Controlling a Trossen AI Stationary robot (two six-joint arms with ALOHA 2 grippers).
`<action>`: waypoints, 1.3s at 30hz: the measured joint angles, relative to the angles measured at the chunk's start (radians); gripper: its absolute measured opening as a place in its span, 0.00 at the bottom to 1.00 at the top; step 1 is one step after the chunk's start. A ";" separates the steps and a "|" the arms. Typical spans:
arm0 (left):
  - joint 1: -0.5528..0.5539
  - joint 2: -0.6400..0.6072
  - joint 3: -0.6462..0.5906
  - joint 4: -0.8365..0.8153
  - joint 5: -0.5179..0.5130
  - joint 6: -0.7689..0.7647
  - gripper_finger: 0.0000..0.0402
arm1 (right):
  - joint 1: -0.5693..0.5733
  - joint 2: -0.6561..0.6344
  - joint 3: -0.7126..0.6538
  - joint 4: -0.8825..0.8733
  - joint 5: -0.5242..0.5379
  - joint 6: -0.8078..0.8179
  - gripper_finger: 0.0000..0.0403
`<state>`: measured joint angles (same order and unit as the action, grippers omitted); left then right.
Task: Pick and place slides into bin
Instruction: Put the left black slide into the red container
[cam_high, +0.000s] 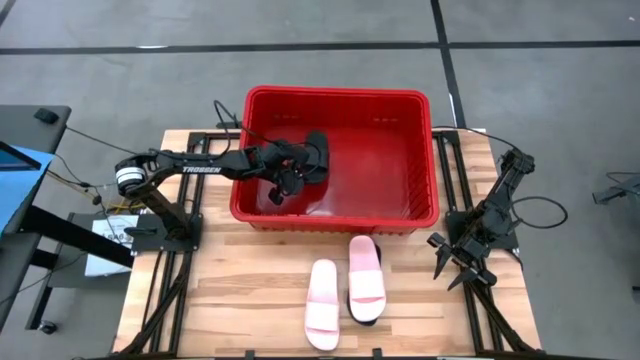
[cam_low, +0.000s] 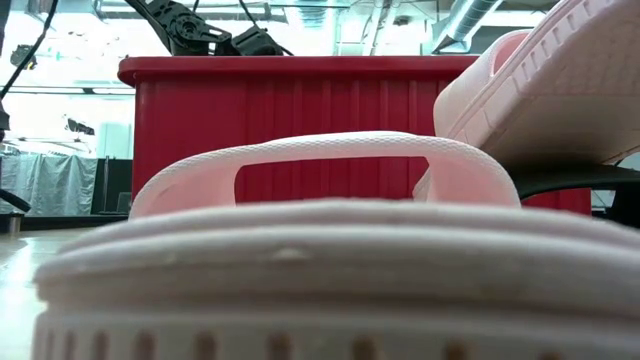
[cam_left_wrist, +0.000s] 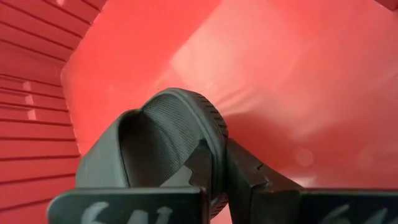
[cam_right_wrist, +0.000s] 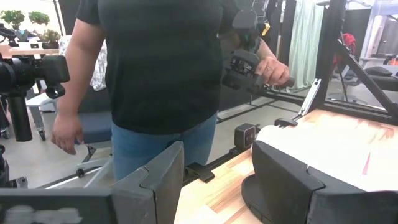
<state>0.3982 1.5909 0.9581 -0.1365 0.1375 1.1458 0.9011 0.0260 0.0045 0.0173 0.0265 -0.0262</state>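
Note:
My left gripper (cam_high: 298, 170) is inside the red bin (cam_high: 420, 110) at its left part, shut on a black slide (cam_high: 316, 155), which also shows in the left wrist view (cam_left_wrist: 155, 140). One pink slide (cam_high: 322, 303) lies flat on the table in front of the bin. A second pink slide (cam_high: 366, 272) lies on top of another black slide (cam_high: 362, 312) beside it. My right gripper (cam_high: 452, 262) is open and empty at the table's right edge; its fingers show apart in the right wrist view (cam_right_wrist: 214, 168). My left gripper pinches the black slide's sole edge (cam_left_wrist: 216, 134) between its two fingers (cam_left_wrist: 247, 173); one finger lies on the footbed side under the strap, the other on the outside. The arm reaches in from the table's left. The slide looks held above the bin's floor (cam_left_wrist: 298, 74).
The bin stands at the table's far middle; its near wall (cam_low: 300, 120) rises behind the pink slides (cam_low: 330, 260). A person (cam_right_wrist: 161, 68) stands beyond the table's near edge, a device in one hand. Bare wood lies on either side of the slides.

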 joint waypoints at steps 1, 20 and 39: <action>0.000 0.000 0.000 0.006 0.000 0.000 0.01 | 0.000 0.000 0.000 0.000 0.000 0.000 0.46; 0.006 0.033 0.001 -0.020 0.013 -0.028 0.05 | 0.000 0.000 0.000 0.000 0.000 0.000 0.46; 0.005 0.033 0.001 -0.033 0.016 -0.032 0.13 | 0.000 0.000 0.000 0.000 0.000 0.000 0.46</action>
<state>0.4030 1.6238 0.9592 -0.1692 0.1535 1.1141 0.9012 0.0259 0.0048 0.0171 0.0265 -0.0265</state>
